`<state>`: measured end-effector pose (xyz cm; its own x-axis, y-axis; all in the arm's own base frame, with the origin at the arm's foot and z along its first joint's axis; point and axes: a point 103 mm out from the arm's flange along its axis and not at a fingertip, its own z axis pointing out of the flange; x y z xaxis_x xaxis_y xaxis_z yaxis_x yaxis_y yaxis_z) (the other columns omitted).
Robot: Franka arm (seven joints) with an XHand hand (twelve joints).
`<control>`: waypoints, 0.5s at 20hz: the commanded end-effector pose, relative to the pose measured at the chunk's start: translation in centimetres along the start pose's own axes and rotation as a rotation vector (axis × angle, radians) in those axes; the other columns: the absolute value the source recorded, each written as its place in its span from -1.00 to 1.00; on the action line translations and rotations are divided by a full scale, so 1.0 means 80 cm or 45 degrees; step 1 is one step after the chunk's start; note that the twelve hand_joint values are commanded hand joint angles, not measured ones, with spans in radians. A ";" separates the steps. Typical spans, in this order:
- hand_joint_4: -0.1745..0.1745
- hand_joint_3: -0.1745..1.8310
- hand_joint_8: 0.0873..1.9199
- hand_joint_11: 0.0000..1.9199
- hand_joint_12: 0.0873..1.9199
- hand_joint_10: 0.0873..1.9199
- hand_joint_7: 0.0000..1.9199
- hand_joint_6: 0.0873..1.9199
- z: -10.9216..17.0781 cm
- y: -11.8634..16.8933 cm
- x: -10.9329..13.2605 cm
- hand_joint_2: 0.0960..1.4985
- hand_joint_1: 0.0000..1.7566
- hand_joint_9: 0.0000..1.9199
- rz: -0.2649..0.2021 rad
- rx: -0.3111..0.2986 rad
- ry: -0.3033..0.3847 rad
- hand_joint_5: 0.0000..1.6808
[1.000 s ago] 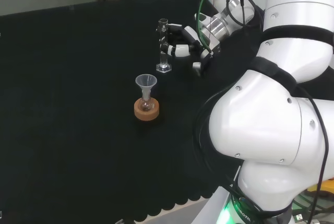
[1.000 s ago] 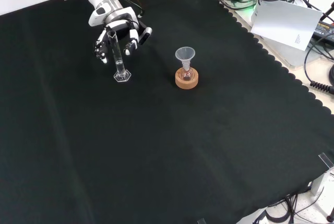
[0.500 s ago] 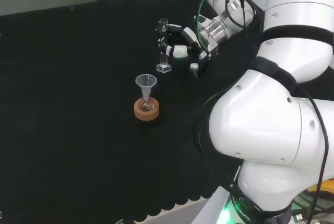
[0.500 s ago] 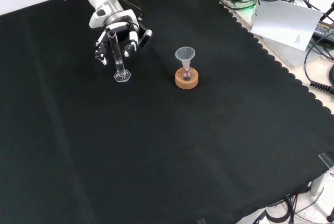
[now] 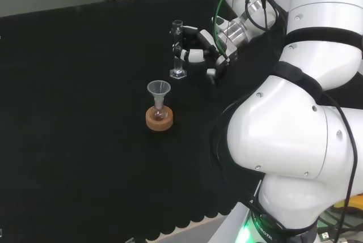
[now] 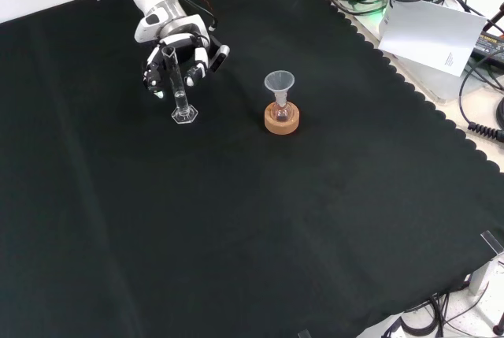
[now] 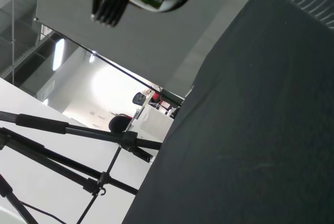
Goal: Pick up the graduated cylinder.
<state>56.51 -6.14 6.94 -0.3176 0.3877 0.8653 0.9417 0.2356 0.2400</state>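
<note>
Standing upright on the black cloth [image 6: 260, 220], the cylinder [image 6: 178, 86] rests on its hexagonal foot in the front view's upper left, with the hand [image 6: 185, 53] just behind its upper part, fingers curled around the tube; whether they touch the glass I cannot tell. To the right, well apart, a clear funnel [image 6: 279, 83] sits in a small flask on a cork ring [image 6: 281, 123]. In the head view the cylinder [image 5: 177, 50] stands beyond the funnel [image 5: 159, 90], the hand [image 5: 195, 47] at its right.
</note>
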 end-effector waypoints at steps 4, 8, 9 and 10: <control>-0.08 -0.17 -0.49 -0.28 0.18 -0.69 -0.25 -0.45 0.000 0.000 0.002 -0.14 0.19 0.02 -0.007 0.015 -0.002 -0.31; -0.09 -0.17 -0.49 -0.25 0.16 -0.70 -0.25 -0.44 -0.003 0.000 0.001 -0.12 0.20 0.03 -0.003 0.009 -0.008 -0.30; -0.09 -0.17 -0.49 -0.25 0.15 -0.70 -0.25 -0.43 -0.004 -0.001 0.000 -0.12 0.20 0.04 -0.001 0.008 -0.007 -0.30; -0.09 -0.17 -0.49 -0.24 0.15 -0.70 -0.24 -0.43 -0.004 0.000 0.000 -0.12 0.20 0.04 0.001 0.002 -0.006 -0.29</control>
<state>56.50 -6.29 7.10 -0.3209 0.3920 0.8622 0.9398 0.2446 0.2386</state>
